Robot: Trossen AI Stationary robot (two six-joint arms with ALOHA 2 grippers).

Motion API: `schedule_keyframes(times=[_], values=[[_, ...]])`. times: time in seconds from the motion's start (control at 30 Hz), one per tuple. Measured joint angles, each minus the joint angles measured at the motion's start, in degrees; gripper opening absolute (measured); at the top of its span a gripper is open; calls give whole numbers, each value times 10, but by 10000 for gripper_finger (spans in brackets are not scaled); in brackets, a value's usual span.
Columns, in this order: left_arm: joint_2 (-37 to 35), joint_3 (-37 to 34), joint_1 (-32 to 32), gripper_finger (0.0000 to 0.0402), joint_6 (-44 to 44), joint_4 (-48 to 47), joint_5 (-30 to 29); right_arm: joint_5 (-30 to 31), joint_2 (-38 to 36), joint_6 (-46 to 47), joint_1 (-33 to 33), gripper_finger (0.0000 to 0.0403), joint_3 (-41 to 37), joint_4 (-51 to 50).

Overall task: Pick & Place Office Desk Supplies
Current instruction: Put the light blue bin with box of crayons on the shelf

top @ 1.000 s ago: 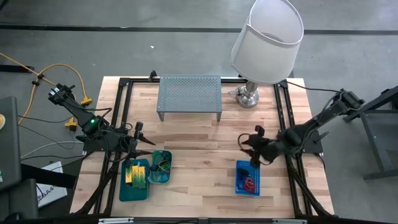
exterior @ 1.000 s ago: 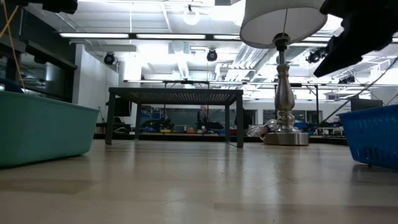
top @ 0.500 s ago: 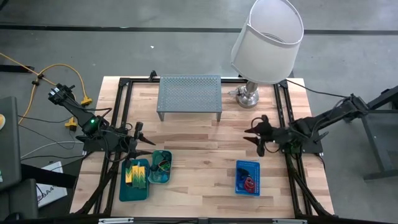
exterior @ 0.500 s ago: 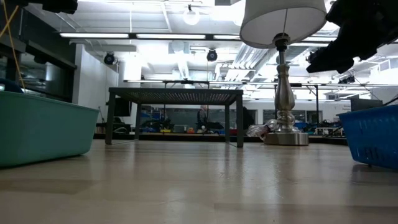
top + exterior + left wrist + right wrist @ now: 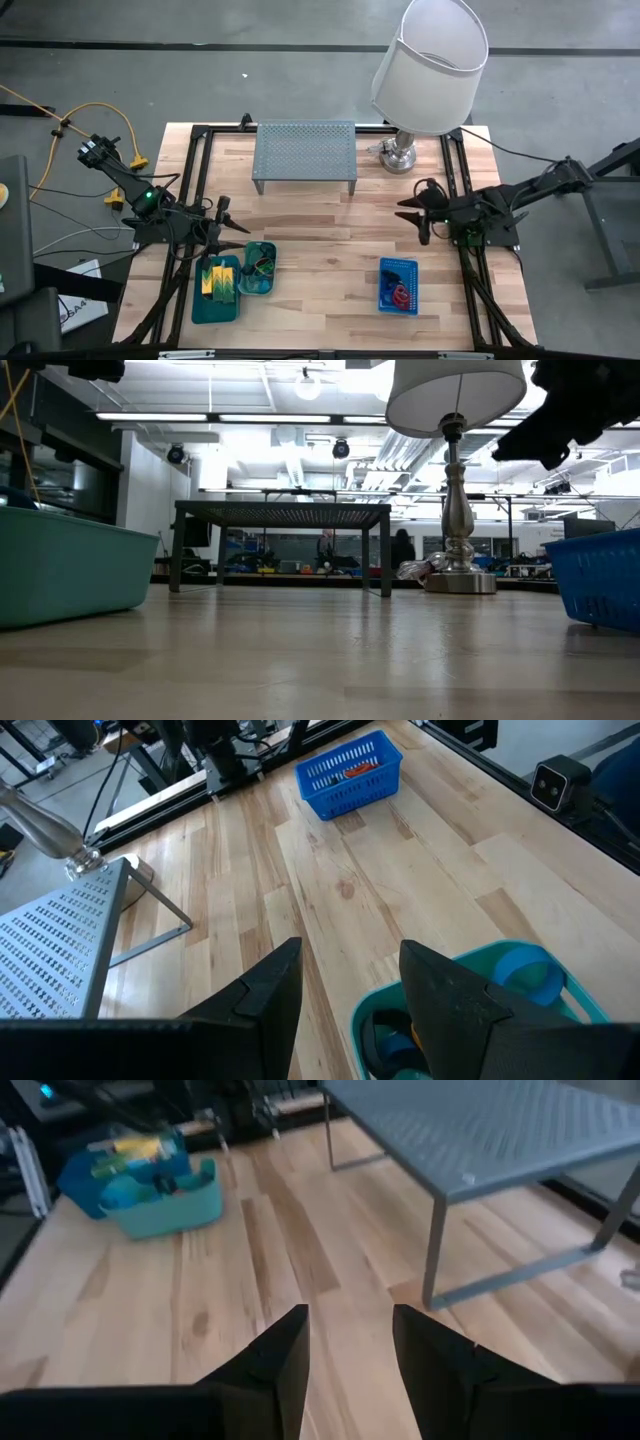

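Right gripper [image 5: 412,213] near desk's right edge, jaws open, empty. Left gripper [image 5: 236,234] by left edge, over small teal tray [image 5: 257,268], jaws parted, empty. Blue basket [image 5: 398,285] toward front-right corner; contents hard to resolve. Larger teal tray [image 5: 217,289] front-left; small one cut off in low view.

No text, label, brand or number can be read in any view; print on the white paper [image 5: 78,308] beside the bench [image 5: 320,250] is too small to make out.
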Motion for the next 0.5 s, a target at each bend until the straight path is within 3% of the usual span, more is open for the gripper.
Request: schedule_keyframes(times=[0.2,0.5], values=[[0,0,0,161,0,0,0,-9,-69,-18,0,134,-73,75],[0,0,0,161,0,0,0,-91,-190,-66,0,134,-177,202]])
